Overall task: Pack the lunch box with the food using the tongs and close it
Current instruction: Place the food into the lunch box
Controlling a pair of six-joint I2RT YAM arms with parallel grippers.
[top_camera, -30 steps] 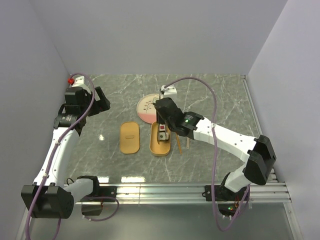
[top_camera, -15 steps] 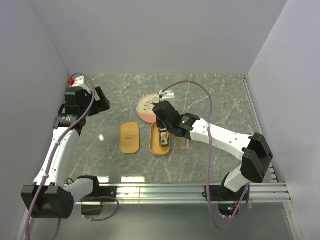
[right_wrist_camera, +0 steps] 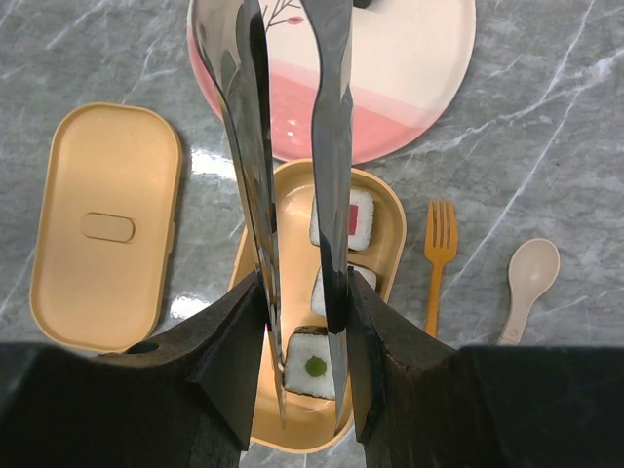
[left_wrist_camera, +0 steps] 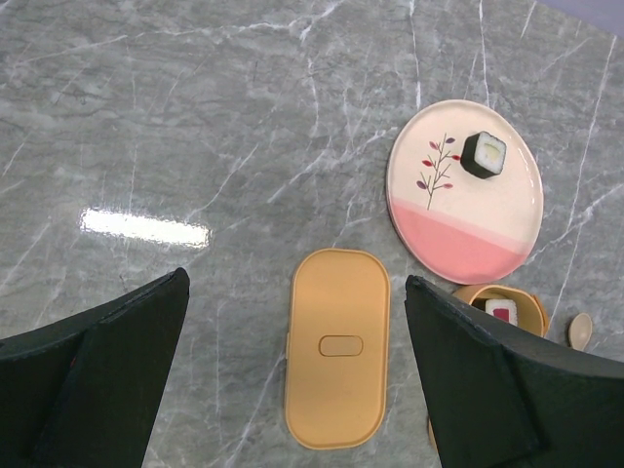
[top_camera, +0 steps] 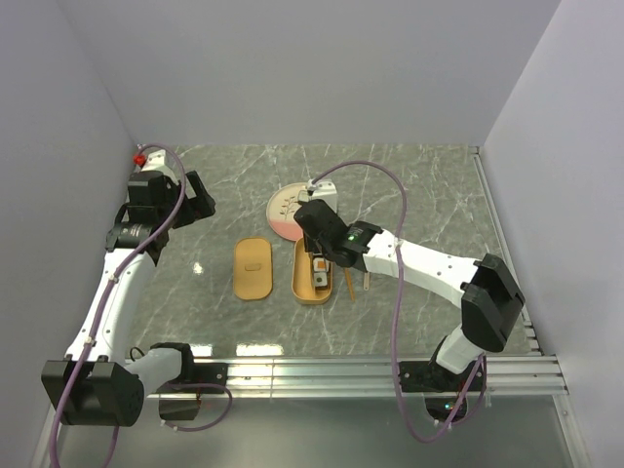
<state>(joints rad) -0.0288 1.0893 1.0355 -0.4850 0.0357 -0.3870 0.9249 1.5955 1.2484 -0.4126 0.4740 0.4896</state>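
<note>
My right gripper (right_wrist_camera: 297, 322) was clenched on the tongs (right_wrist_camera: 292, 146), tips over the near end of the box (right_wrist_camera: 390, 210) mid-desk, three rolls (right_wrist_camera: 312, 366) inside. The left gripper (left_wrist_camera: 292, 380) hung released (idle). One roll (left_wrist_camera: 485, 154) remained on the plate (left_wrist_camera: 458, 244); I judged a skewed squeeze could flick it off

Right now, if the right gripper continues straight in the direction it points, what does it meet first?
Probably the sushi roll piece with the green centre, in the lunch box. The right gripper holds the tongs, and their tips flank that piece. How far above it they are is unclear.
</note>
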